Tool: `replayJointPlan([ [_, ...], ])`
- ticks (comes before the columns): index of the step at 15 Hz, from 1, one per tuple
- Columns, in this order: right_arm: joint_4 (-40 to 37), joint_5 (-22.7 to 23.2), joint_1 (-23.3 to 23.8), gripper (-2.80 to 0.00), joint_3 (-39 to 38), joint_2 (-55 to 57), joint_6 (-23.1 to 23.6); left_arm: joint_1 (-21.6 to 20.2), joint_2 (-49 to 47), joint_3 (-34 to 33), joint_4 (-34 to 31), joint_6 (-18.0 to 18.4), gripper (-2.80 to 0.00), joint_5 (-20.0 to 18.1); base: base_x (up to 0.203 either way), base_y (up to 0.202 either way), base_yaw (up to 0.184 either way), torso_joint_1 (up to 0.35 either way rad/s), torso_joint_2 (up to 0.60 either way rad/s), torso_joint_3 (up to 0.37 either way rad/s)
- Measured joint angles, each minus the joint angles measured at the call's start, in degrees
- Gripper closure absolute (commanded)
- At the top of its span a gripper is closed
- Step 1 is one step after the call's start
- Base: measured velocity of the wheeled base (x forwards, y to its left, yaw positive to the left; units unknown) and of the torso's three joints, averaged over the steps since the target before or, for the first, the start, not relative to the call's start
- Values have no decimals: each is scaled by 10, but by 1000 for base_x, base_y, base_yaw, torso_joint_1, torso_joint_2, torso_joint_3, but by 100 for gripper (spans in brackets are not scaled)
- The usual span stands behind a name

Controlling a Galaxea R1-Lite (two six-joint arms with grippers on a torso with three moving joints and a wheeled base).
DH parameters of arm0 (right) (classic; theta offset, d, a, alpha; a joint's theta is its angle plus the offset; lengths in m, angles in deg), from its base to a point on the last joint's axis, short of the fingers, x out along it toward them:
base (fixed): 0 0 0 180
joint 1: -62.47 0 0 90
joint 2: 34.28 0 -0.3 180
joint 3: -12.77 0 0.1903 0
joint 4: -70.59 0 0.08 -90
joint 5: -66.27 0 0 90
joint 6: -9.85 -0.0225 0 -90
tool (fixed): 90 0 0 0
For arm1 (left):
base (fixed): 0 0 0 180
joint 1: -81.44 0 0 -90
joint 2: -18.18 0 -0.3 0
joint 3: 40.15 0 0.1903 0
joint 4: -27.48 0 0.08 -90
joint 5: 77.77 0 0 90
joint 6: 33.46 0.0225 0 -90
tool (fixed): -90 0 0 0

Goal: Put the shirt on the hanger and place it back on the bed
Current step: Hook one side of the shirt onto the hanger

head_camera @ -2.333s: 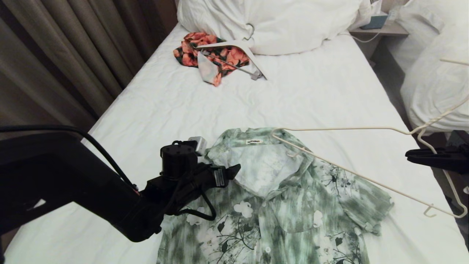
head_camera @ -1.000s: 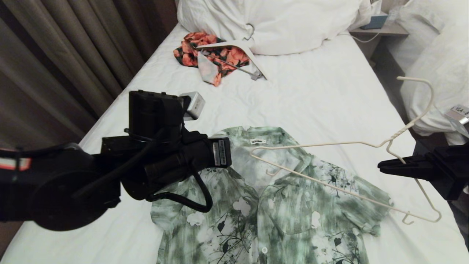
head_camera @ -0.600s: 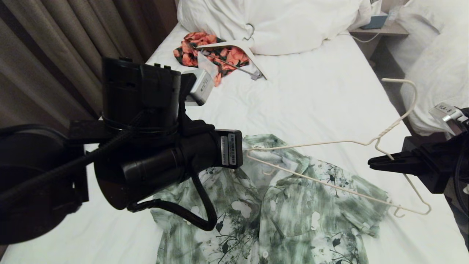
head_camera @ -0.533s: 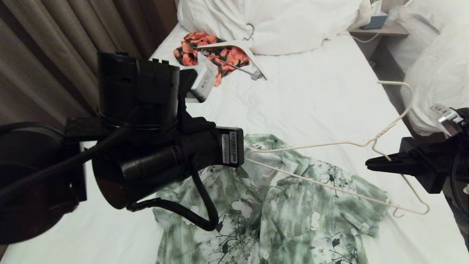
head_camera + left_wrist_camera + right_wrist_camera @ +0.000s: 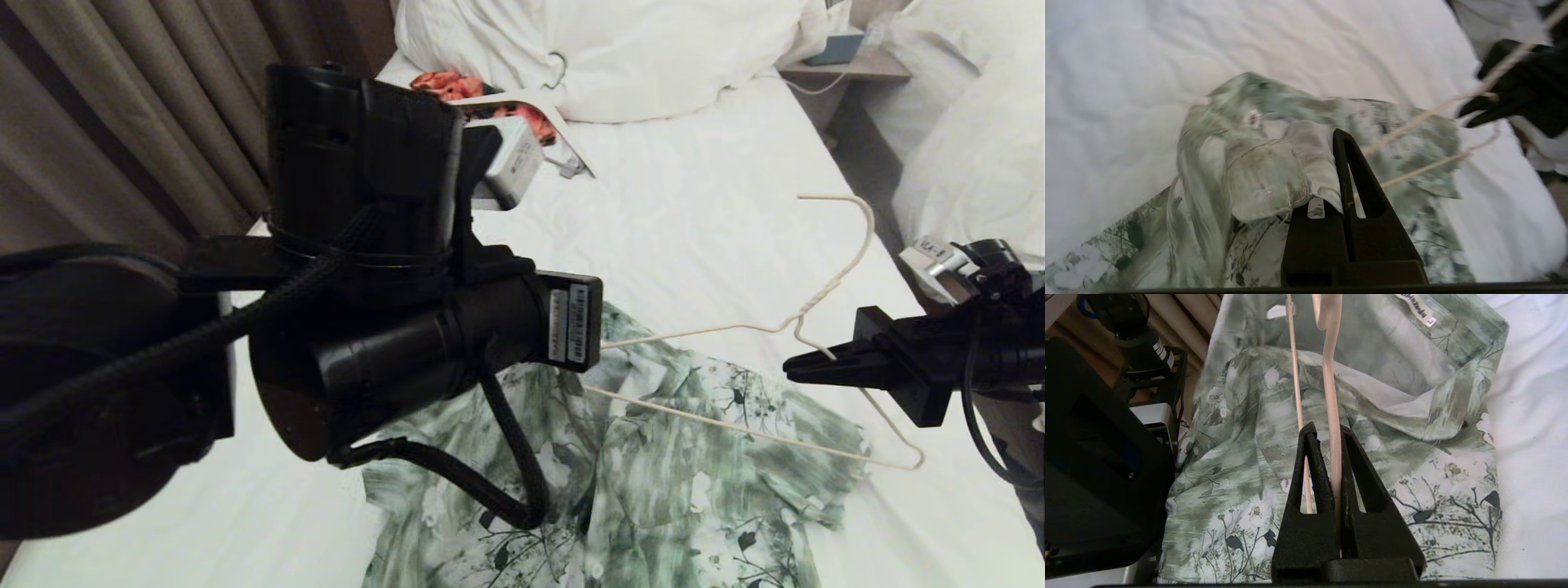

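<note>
Threading comes next: your left gripper [image 5: 1331, 179] is clamped on the shirt [image 5: 653, 457] collar, lifted off the bed [image 5: 694, 220]; your right gripper [image 5: 796, 367] pinches the wire hanger [image 5: 735, 329], its tip at the neck opening.

Crowded low over the shirt, open sheet beyond it

The left arm's bulk fills the space above the near left of the bed [image 5: 718, 204], its end effector [image 5: 1345, 163] clamped on the shirt [image 5: 694, 457] collar; the hanger [image 5: 735, 429] slants across the shirt's right shoulder, pinched in the right end effector [image 5: 796, 367] at the bed's right edge; bare sheet lies open mid-bed; farther up, an orange garment [image 5: 441, 82], white hanger [image 5: 563, 131] and duvet [image 5: 620, 49] block the head end.
</note>
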State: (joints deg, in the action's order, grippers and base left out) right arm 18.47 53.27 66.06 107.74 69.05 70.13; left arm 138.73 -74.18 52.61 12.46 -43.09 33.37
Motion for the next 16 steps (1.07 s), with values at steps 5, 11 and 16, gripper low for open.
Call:
replayJointPlan([
  [5,0,3,-8,0,-6,-18,2,74,-67,100,-25,21,0,14,0,0,0,0,0,0],
  [11,1,8,-34,0,-22,-50,3,109,-130,171,-24,60,0,12,0,0,0,0,0,0],
  [16,1,11,-55,0,-25,-58,3,177,-142,180,-19,62,0,22,0,0,0,0,0,0],
])
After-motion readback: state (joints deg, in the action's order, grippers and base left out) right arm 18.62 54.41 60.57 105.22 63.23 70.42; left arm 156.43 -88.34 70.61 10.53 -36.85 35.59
